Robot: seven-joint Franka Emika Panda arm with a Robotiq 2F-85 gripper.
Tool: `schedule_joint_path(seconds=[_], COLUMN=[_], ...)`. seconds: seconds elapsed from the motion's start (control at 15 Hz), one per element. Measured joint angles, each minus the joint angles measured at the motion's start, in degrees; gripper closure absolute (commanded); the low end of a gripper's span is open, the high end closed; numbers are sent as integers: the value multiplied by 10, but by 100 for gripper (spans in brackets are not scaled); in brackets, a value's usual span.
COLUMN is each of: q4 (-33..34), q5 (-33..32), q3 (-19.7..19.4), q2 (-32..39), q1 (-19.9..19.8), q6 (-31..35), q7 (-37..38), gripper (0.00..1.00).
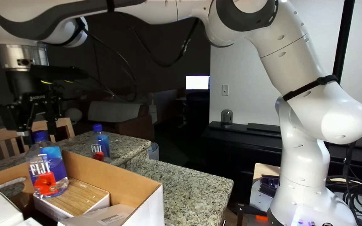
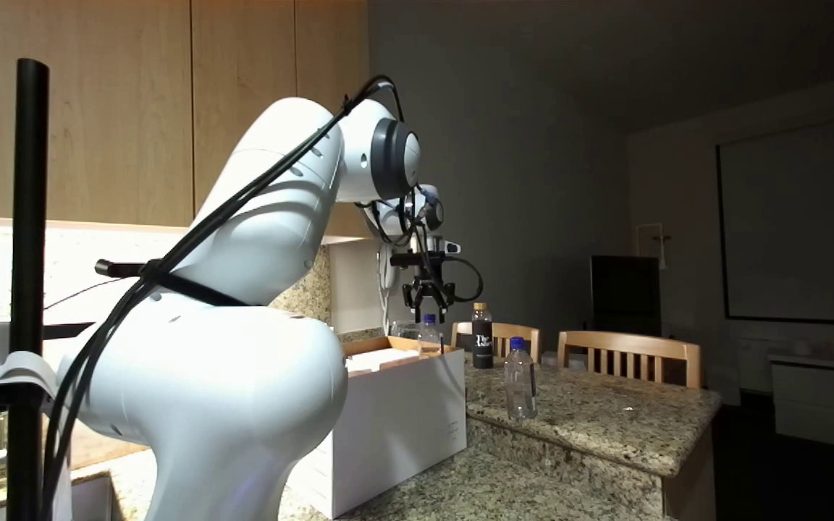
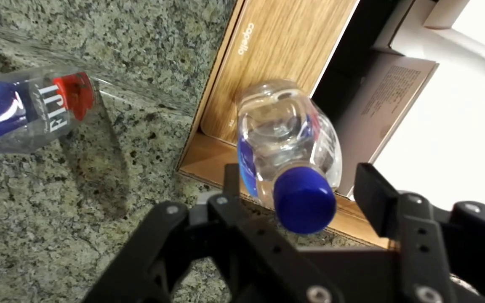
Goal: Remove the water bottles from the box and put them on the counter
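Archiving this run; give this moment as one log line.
hand: open, not gripping | boxed water bottle: standing in box on wood-patterned carton, cap near hand | other water bottle: standing on counter | removal: unfinished

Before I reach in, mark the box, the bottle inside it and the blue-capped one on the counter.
Box (image 2: 402, 434): in an exterior view, white side wall.
Bottle inside (image 1: 46, 167): in an exterior view, on its label.
Counter bottle (image 2: 519, 383): in an exterior view, clear body.
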Motion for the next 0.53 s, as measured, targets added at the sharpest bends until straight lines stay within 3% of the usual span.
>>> schedule_joint_path(seconds=[0.27, 0.53], q4=[0, 0], q5=[-5, -12], q3=[0, 0], q2=[1, 1], q1=[3, 6], q6=[23, 30], q7=[0, 0], gripper=[87, 84])
